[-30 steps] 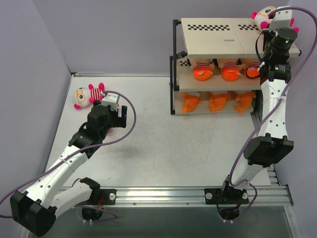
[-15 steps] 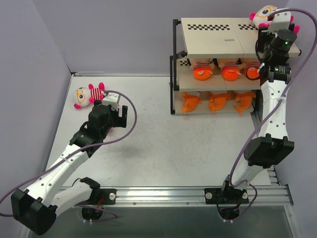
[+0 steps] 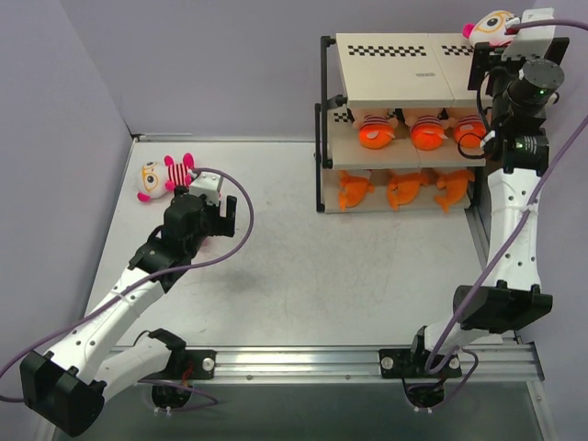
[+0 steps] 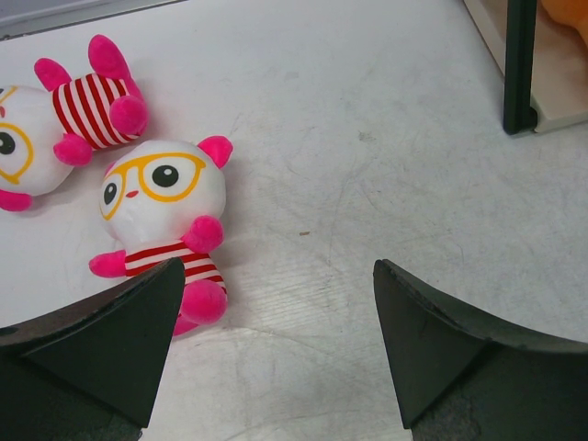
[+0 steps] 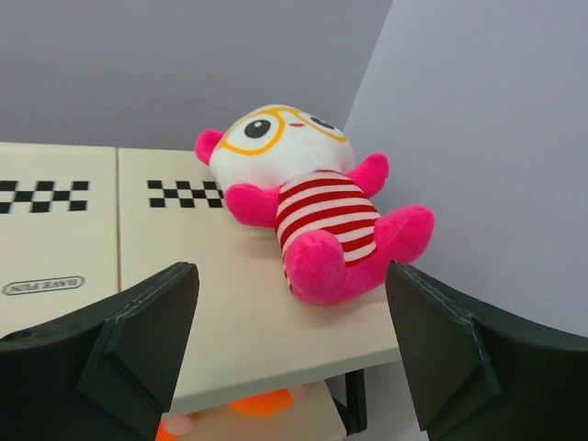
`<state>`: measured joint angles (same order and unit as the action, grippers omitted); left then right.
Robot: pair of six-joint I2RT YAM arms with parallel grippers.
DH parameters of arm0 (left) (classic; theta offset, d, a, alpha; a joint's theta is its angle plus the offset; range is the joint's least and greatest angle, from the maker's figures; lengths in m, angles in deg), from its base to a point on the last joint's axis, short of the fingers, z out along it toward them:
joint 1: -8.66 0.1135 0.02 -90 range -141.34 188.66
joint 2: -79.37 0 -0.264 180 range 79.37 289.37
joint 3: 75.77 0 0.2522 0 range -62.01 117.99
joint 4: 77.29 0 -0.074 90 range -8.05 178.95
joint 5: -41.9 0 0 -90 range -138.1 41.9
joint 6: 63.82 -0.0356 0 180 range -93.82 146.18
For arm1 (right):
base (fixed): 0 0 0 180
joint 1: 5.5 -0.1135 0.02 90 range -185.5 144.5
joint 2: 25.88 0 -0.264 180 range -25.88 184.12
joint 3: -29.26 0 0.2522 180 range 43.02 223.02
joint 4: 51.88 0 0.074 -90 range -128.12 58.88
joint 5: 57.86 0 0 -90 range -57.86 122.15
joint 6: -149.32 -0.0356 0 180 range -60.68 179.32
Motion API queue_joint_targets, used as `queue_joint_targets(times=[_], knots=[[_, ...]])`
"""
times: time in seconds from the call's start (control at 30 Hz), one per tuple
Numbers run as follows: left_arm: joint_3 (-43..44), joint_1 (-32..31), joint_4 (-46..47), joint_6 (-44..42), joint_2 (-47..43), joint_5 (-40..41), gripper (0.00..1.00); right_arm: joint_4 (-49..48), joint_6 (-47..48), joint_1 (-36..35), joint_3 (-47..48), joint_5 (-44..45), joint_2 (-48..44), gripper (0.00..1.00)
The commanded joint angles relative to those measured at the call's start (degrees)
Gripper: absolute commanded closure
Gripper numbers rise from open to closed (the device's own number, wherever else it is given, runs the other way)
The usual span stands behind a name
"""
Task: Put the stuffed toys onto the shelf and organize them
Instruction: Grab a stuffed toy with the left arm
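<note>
The shelf [image 3: 404,69] stands at the far right. On its top board [image 5: 184,276], at the right end, a pink-limbed stuffed toy with yellow glasses [image 5: 303,197] [image 3: 489,26] lies on its back. My right gripper [image 5: 292,276] [image 3: 511,41] is open just in front of its feet, touching nothing. Three striped dolls [image 3: 427,129] fill the middle tier and three orange sharks [image 3: 404,190] the bottom. On the table at the left lie two more pink glasses toys [image 4: 161,197] [image 4: 87,101]. My left gripper [image 4: 277,271] [image 3: 216,220] hovers open over the nearer one's right side.
The shelf's black corner post [image 4: 519,64] stands on the table to the right of my left gripper. The purple side wall [image 5: 496,138] runs close beside the shelf's right end. A metal rail [image 3: 367,360] crosses the near table edge.
My right gripper has opened and let go of the pink toy on the top board, then drawn back a little. The left arm has not moved.
</note>
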<state>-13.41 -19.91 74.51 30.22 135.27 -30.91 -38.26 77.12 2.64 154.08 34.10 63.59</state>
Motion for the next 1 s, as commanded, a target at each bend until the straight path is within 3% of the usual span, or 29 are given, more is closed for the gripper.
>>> queue_joint_targets(times=[0.0,0.3,0.53,0.97], knots=[[0.88,-0.16,0.73,0.36,-1.23,-0.49,0.08,-5.48,-3.38,-1.55,-1.99,-1.43,-5.61,0.15],[2.29,0.72,-0.94,2.65,0.26,-1.98,0.08,-6.8,-17.77,-3.04,-11.47,-7.66,-18.53,0.02],[3.96,5.19,-2.7,5.72,5.17,-4.7,0.08,-9.53,-29.74,-4.1,-31.84,-11.62,-31.44,0.01],[4.75,28.03,2.21,16.62,14.32,-18.84,0.07,-4.78,-33.18,-12.97,-49.8,-14.87,-45.78,0.01]])
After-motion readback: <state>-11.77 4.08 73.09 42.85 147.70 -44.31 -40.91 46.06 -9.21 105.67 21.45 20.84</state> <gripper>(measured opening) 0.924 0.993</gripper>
